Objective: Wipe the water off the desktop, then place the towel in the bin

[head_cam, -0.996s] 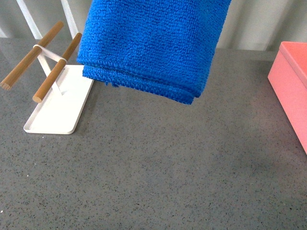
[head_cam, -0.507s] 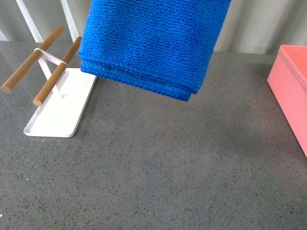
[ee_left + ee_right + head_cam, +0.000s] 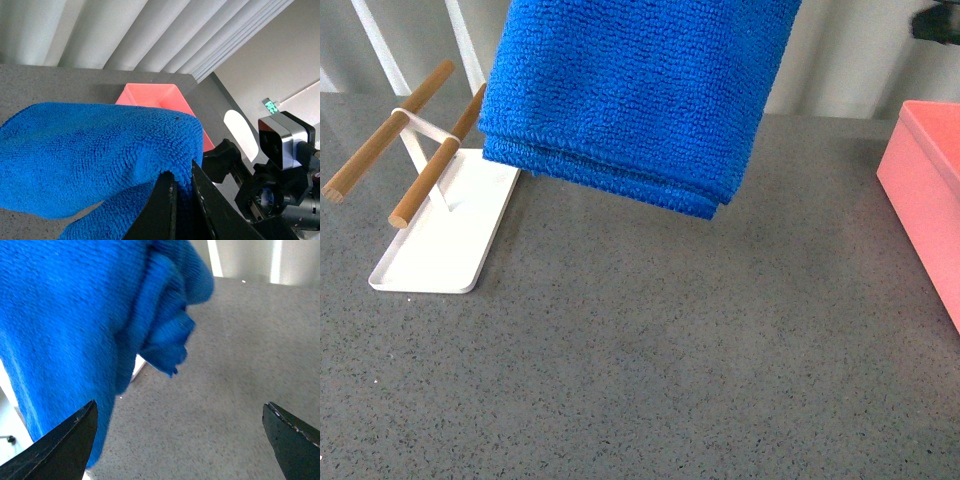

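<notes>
The blue towel [image 3: 630, 95] hangs folded in the air above the dark speckled desktop [image 3: 650, 340], its lower edge well clear of the surface. My left gripper [image 3: 181, 186] is shut on a fold of the towel [image 3: 90, 150]; the gripper itself is out of the front view. The pink bin [image 3: 925, 190] stands at the right edge of the desktop and shows beyond the towel in the left wrist view [image 3: 155, 97]. My right gripper [image 3: 180, 435] is open and empty, with the towel [image 3: 65, 325] hanging beside one finger. No water shows on the desktop.
A flat white tray [image 3: 445, 240] with two wooden rods [image 3: 385, 130] stands at the back left. White vertical slats line the far edge. A dark piece of my right arm [image 3: 940, 22] shows at the top right, and the arm [image 3: 270, 185] in the left wrist view.
The hanging towel has shifted slightly and its lower edge sits at about the same height. The dark arm piece has come into the top right corner.
</notes>
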`<move>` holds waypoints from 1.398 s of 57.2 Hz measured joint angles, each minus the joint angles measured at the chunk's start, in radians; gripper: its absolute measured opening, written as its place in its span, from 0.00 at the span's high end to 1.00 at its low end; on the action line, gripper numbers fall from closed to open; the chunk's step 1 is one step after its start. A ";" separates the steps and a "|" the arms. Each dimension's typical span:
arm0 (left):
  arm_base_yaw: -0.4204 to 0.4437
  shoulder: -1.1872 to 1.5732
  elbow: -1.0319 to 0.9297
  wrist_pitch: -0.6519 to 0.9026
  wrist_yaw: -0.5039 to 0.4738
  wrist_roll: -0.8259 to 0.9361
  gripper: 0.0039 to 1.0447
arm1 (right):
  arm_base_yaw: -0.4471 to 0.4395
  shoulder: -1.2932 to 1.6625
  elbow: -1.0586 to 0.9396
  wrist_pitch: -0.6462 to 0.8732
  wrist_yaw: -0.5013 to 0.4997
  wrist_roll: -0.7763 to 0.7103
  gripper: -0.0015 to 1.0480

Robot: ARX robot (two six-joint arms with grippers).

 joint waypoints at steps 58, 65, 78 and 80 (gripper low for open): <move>0.000 0.000 0.000 0.000 0.000 0.000 0.97 | 0.123 0.230 0.032 0.447 -0.154 0.146 0.94; 0.000 0.000 0.000 0.000 0.000 0.000 0.85 | 0.123 0.230 0.031 0.458 -0.156 0.140 0.97; 0.000 0.000 0.000 0.000 0.000 0.000 0.54 | 0.119 0.226 0.031 0.409 -0.132 0.120 0.97; 0.000 0.000 0.000 0.000 0.000 0.000 0.49 | 0.119 0.226 0.031 0.404 -0.130 0.117 0.97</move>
